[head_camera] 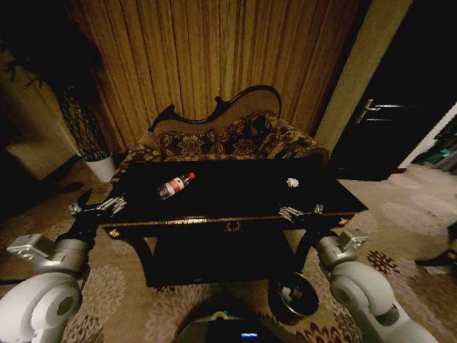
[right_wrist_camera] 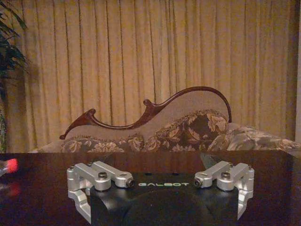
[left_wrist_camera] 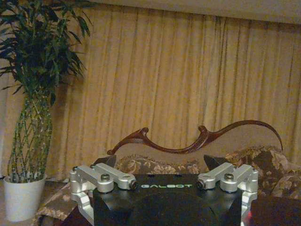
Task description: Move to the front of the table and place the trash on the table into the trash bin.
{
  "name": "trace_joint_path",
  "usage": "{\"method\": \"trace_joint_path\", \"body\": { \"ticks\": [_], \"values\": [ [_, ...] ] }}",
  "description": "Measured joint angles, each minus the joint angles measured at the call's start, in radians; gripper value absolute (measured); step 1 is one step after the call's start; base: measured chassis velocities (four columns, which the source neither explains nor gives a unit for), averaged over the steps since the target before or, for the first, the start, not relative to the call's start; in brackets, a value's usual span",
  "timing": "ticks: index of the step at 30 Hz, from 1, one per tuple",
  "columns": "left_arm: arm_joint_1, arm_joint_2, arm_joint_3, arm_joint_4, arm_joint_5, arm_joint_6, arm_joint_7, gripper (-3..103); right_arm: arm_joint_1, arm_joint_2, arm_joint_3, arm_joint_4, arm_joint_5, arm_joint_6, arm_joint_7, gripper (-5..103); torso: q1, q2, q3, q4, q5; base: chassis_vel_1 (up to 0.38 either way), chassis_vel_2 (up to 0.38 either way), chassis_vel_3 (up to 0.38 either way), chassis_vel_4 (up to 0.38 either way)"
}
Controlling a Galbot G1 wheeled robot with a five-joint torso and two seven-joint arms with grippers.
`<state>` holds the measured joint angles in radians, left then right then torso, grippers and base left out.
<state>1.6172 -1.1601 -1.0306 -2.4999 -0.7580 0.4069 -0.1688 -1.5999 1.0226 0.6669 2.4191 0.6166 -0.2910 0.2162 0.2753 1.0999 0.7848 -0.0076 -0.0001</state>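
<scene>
Clear plastic bottle (head_camera: 175, 186) lies on glossy black table (head_camera: 235, 189).

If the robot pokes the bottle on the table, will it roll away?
Probably. The bottle lies on its side on the glossy black table, so a sideways nudge would likely roll it. It looks clear and mostly empty, so probably light and a bit squashy.

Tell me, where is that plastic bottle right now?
In the head view the bottle lies on its side on the black table, toward the robot's left, in front of the floral sofa and beyond the left pincer.
</scene>
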Motion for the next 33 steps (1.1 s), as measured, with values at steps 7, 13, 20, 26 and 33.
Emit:
{"method": "trace_joint_path", "body": {
  "ticks": [7,13,20,26,33],
  "values": [
    [0.001,0.005,-0.003,0.0,0.0,0.0,0.0,100,0.019,-0.013,-0.006,-0.044,0.031,-0.008,0.032,100,-0.001,0.0,0.0,0.0,-0.0001,-0.036,0.075,0.052,-0.057],
    [0.004,0.01,-0.005,0.0,0.0,0.0,0.001,100,0.075,-0.036,-0.011,-0.122,0.083,-0.038,0.068,100,-0.002,0.001,-0.001,0.0002,0.0003,0.0,0.0,0.0,0.0],
    [0.01,0.016,-0.03,0.0,-0.014,0.0,0.003,100,0.282,-0.128,-0.034,-0.327,0.188,-0.139,0.169,100,-0.001,0.0,0.0,0.0005,0.0001,0.0,0.0,0.0,0.0],
    [0.02,0.01,-0.042,0.0,-0.015,-0.002,0.006,100,0.365,-0.169,-0.05,-0.411,0.257,-0.2,0.197,100,-0.001,0.0,0.0,0.0004,0.0004,0.0,0.0,0.0,0.0],
    [0.02,0.008,-0.044,0.0,-0.018,-0.002,0.006,100,0.39,-0.184,-0.05,-0.462,0.308,-0.218,0.198,100,-0.001,0.0,0.0,0.0002,0.0,0.0,0.0,0.0,0.0]
  ]
}}
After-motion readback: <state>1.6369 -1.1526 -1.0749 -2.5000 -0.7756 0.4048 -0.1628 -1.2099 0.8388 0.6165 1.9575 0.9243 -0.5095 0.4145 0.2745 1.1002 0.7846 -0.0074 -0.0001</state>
